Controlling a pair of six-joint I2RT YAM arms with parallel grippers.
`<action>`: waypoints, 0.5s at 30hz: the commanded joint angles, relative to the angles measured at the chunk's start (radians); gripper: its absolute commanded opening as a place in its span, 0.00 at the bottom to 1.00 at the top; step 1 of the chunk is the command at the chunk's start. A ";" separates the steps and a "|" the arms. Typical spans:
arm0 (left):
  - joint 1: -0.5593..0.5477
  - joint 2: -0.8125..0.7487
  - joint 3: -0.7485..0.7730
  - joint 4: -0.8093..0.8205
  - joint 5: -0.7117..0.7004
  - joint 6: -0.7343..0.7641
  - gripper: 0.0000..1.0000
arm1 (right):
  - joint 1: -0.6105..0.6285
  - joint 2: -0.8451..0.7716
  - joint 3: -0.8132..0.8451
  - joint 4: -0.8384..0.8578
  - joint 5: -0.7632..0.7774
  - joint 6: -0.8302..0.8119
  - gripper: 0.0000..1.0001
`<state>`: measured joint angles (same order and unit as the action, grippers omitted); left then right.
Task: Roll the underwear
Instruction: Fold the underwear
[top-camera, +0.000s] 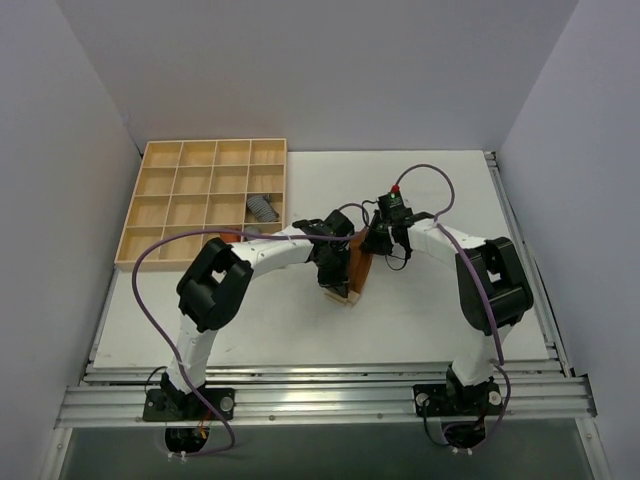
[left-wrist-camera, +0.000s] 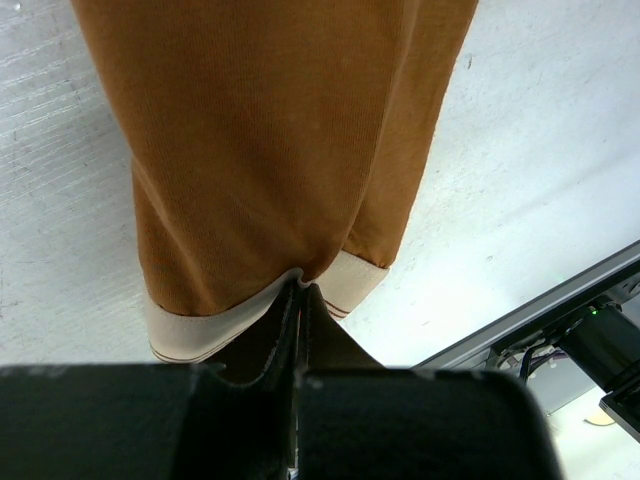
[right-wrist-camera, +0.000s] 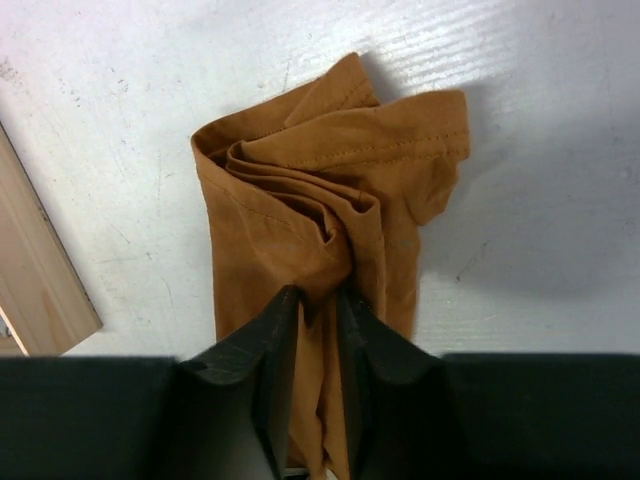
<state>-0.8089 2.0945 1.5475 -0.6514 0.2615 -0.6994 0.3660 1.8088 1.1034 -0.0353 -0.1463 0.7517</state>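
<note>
- White tabletop (top-camera: 440, 320) is filling the middle of the scene, with plain pale walls closing it in on three sides.
- A wooden tray (top-camera: 140, 200) of square compartments is sitting at the table's far left, and a grey rolled cloth (top-camera: 262, 207) is lying in one compartment of its right-hand column.
- The underwear (top-camera: 358, 272) is lying near the centre of the table, to the right of the tray. It is stretching as a narrow caramel-brown strip between the two arms.
- Its pale beige band (left-wrist-camera: 180, 330) is pointing toward the near edge of the table.
- The left gripper (left-wrist-camera: 300, 300) is pinching the garment right at that band. Its jaws are pressing tight together, with the fabric edge caught between them.
- In the left wrist view the brown cloth is spreading away from the jaws over the white surface.
- The right gripper (right-wrist-camera: 318, 330) is clamping the opposite, far end. Its fingers (right-wrist-camera: 275, 350) are standing only a narrow gap apart, with a fold of brown fabric running between them.
- Beyond those fingers the cloth is bunching into loose, crumpled folds on the table.
- In the right wrist view a corner of the tray is showing at the left edge.
</note>
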 joint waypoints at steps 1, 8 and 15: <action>0.007 -0.050 0.022 -0.019 -0.041 0.011 0.02 | -0.007 0.012 0.038 -0.022 0.013 -0.022 0.13; 0.027 -0.112 0.020 -0.008 -0.045 -0.032 0.02 | -0.009 -0.020 0.099 -0.052 0.040 -0.087 0.00; 0.031 -0.128 0.042 0.018 -0.033 -0.060 0.02 | -0.032 -0.057 0.067 -0.048 0.056 -0.126 0.00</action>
<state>-0.7792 2.0048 1.5475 -0.6552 0.2352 -0.7383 0.3542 1.7988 1.1717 -0.0582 -0.1207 0.6624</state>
